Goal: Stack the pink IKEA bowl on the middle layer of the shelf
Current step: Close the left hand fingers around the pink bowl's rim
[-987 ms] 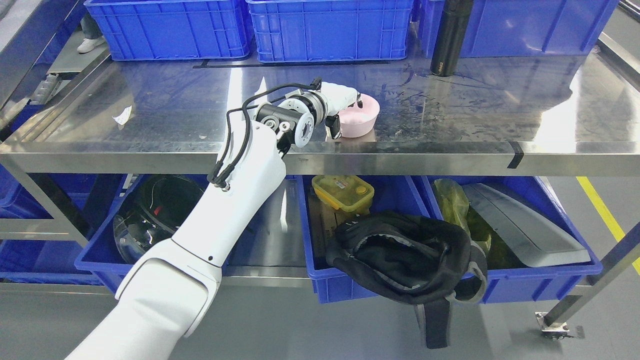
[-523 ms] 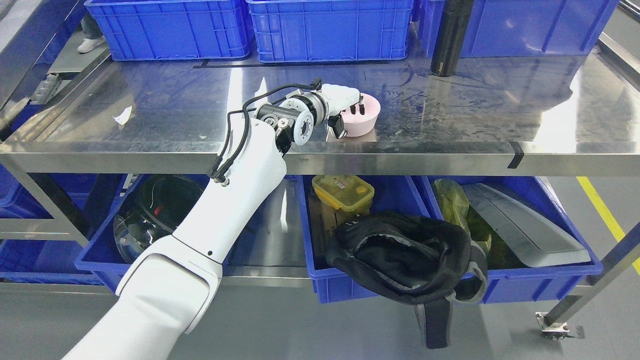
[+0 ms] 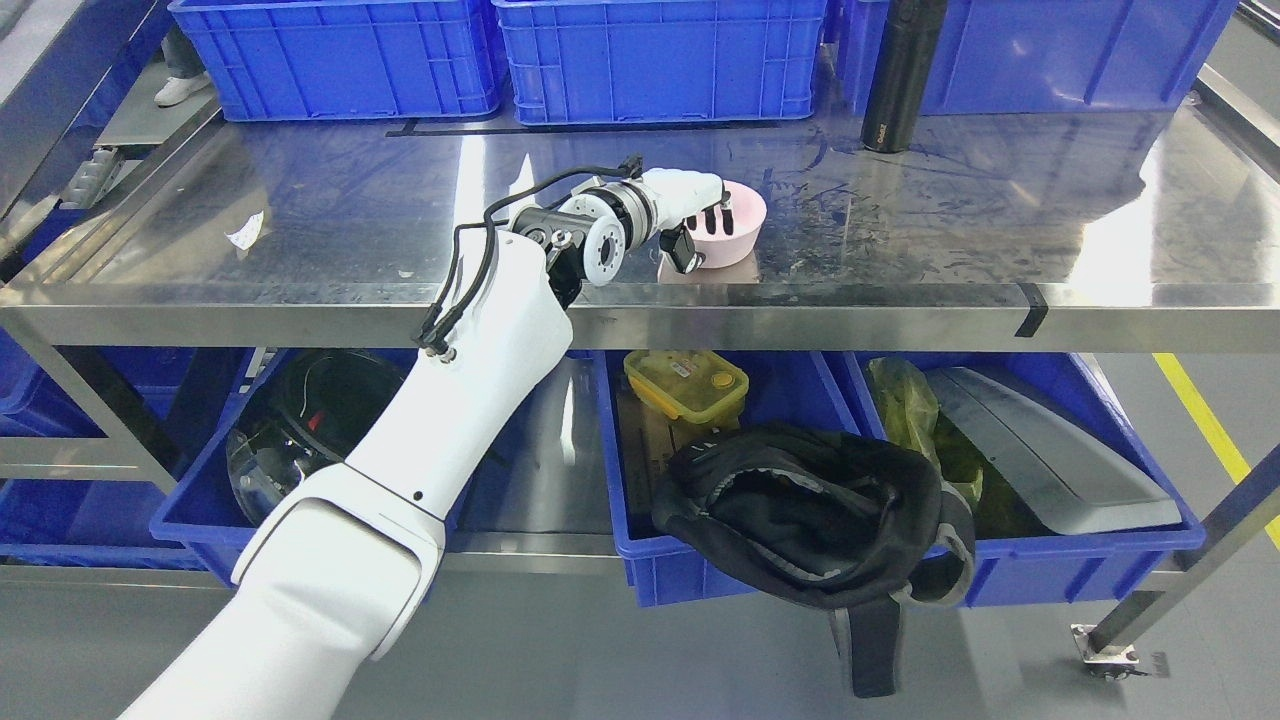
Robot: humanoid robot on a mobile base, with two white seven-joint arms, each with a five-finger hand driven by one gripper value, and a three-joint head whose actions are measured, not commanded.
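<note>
Our left hand [image 3: 695,215] has the bowl [image 3: 735,235] pinched at its near-left rim: the fingers [image 3: 715,212] hook down inside the bowl while the thumb presses the outer wall, so the hand is closed on the bowl. The bowl is pink and upright, and sits at the front of the steel shelf [image 3: 900,300], just behind the shelf's front edge; whether its base rests on the steel or is a hair off it we cannot tell.

We judge the step in hand to be carrying or sliding the gripped bowl toward a stacking spot. No second pink bowl shows on this shelf, so we cannot say where the stack should go. The next move calls for a firm rim pinch, a level bowl, and a clean lowering before the fingers let go, since fingers inside the bowl could drag it when they withdraw.

The left arm [image 3: 470,370] rises from below the shelf's front edge, forearm sloping up and right, wrist bent so the hand reaches roughly level over the steel. A black bottle [image 3: 895,75] stands well behind the bowl, beside blue crates [image 3: 655,55]. The right arm is out of sight.
</note>
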